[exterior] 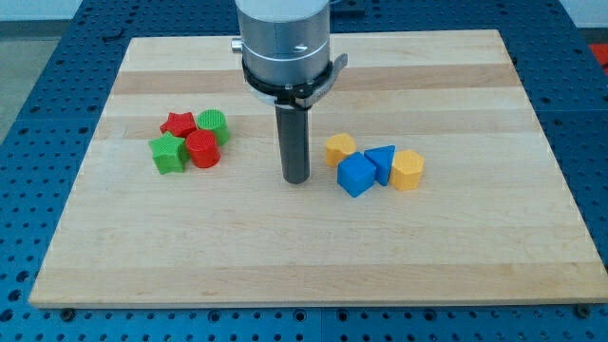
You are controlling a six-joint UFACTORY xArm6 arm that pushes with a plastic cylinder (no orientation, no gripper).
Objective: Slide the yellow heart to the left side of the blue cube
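The yellow heart (339, 148) lies on the wooden board, just above and to the left of the blue cube (356, 175), touching or nearly touching it. A blue triangular block (382, 161) sits right of the cube, and a yellow hexagonal block (408, 170) is further right. My tip (297, 179) rests on the board to the left of the blue cube and lower left of the yellow heart, a short gap away from both.
At the view's left is a cluster: a red star (179, 123), a green cylinder (213, 125), a green star (168, 152) and a red cylinder (201, 149). The wooden board (304, 256) is bounded by a blue perforated table.
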